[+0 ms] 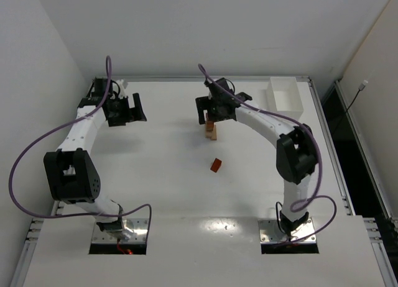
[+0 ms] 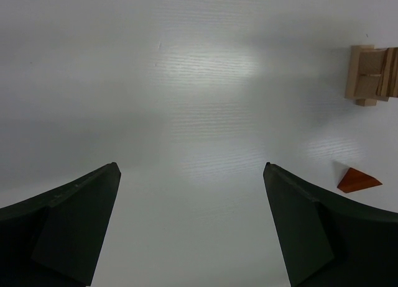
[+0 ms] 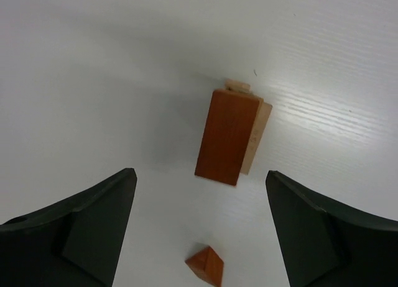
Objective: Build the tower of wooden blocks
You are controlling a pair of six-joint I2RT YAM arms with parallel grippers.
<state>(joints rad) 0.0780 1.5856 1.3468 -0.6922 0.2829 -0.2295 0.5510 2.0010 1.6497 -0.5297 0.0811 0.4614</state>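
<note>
The tower (image 1: 212, 130) is a small stack of tan blocks with a reddish-brown cuboid (image 3: 227, 136) on top, standing mid-table. In the left wrist view the tower (image 2: 371, 74) shows at the far right edge. A loose reddish-brown wedge (image 1: 216, 165) lies on the table nearer the arms; it also shows in the right wrist view (image 3: 206, 266) and the left wrist view (image 2: 358, 180). My right gripper (image 1: 212, 108) is open and empty, just above the tower. My left gripper (image 1: 132, 108) is open and empty, far to the left of the tower.
A white rectangular tray (image 1: 284, 93) stands at the back right of the table. Walls close in on the left, back and right. Purple cables loop off both arms.
</note>
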